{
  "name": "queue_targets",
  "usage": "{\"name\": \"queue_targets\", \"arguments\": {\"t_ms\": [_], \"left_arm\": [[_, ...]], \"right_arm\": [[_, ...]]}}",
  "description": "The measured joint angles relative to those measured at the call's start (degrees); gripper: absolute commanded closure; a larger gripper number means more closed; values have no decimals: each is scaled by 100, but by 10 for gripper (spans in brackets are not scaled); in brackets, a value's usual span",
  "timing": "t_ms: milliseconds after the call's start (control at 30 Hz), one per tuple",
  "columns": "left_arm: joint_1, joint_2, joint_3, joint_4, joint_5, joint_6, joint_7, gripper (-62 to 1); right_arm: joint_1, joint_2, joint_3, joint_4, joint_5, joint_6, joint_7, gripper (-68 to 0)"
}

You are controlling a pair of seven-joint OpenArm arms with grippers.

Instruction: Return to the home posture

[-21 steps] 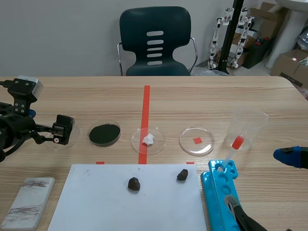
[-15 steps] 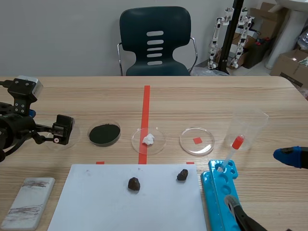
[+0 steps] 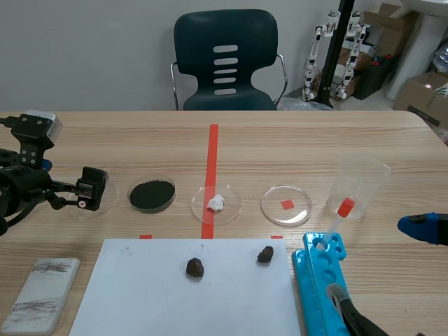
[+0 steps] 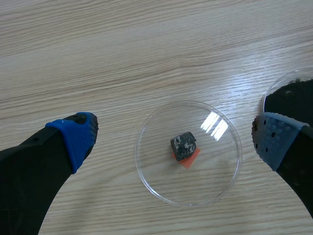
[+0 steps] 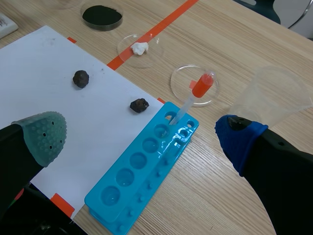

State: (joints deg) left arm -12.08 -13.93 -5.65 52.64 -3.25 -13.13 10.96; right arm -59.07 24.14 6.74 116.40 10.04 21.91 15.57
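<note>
So the left gripper (image 3: 89, 189) sits at the middle left of the scene view. Its long axis is pretty much level and it points right, toward the round dish of black powder (image 3: 152, 194). Its fingers are spread wide, nothing in them, hanging over a clear round petri dish (image 4: 215, 171) with a small dark speckled cube (image 4: 183, 146) inside. The right gripper (image 5: 142, 134) pokes in with one finger at the scene's middle right edge, blue tip pointing left, and the other at the lower right, over the blue tray. It's released too, with the bright blue plastic well tray (image 5: 142, 181) and the red-bulbed pipette (image 5: 195, 95) ahead of its fingers.
</note>
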Motion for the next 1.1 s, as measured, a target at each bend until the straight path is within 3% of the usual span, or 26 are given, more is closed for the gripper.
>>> {"name": "queue_targets", "arguments": {"t_ms": [167,267,300,400,600,667,1100], "left_arm": [[22,-4,0,0,-4,2,-160,-623],[398,-114,4,358,-420,13,-782,-623],[717,-210,7,743,-732,37,-1054,-623],[1482,-501,11,1790,-1191,15,-1060,-623],[2879,-824,9,3646,-1147,-186,-1091,-623],[3366,-837,9,4127,-911,-197,-1263,-623],[5737,-831,9,6081,-348,-192,-2107,-623]], "right_arm": [[0,0,0,0,0,0,0,-647],[0,0,0,0,4,0,2,-647],[2,0,0,0,0,0,-24,-647],[15,0,0,0,0,0,-20,-647],[15,0,0,0,2,0,-4,-647],[15,0,0,0,0,0,-4,-647],[15,0,0,0,2,0,0,-647]]}}
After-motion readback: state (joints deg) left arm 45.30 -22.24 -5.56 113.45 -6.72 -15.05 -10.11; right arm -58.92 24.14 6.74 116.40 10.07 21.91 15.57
